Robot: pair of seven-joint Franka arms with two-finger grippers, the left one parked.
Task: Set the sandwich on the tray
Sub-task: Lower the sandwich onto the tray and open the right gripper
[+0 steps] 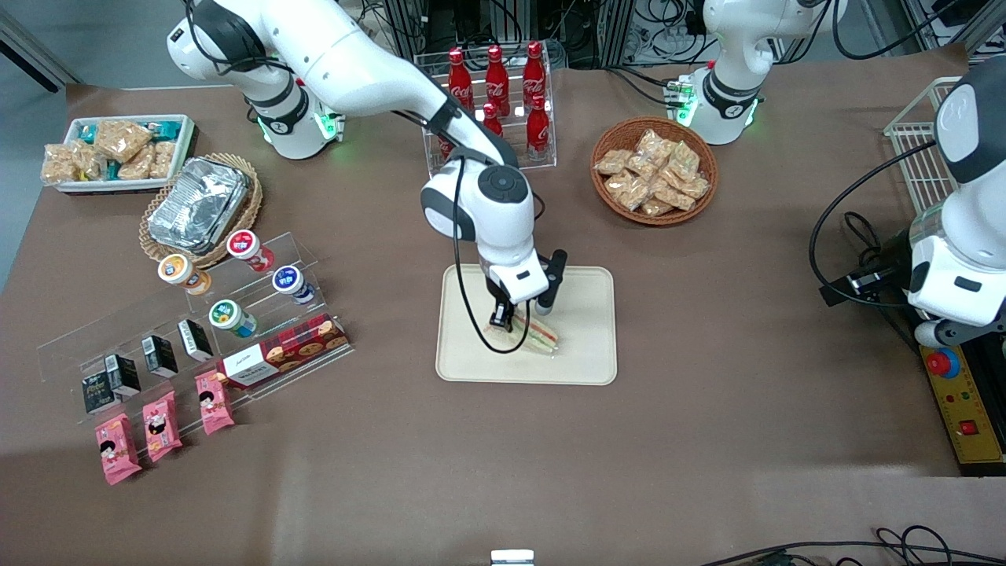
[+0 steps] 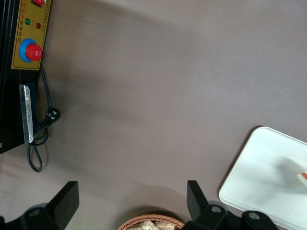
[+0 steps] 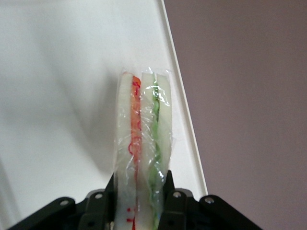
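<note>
Sandwich point(image 1: 534, 335) above the tray point(image 1: 585, 346), gripper point(image 1: 519, 314) clamped on it

The cream tray is still empty below the wrapped sandwich, which is held on edge, filling layers up, its long axis running from about ten o'clock to four o'clock in the front view. A wicker basket point(image 1: 654, 170) at one o'clock from the tray holds tan snack packets; a white bin point(image 1: 118, 152) toward the working arm's end of the tabletop holds more
</note>
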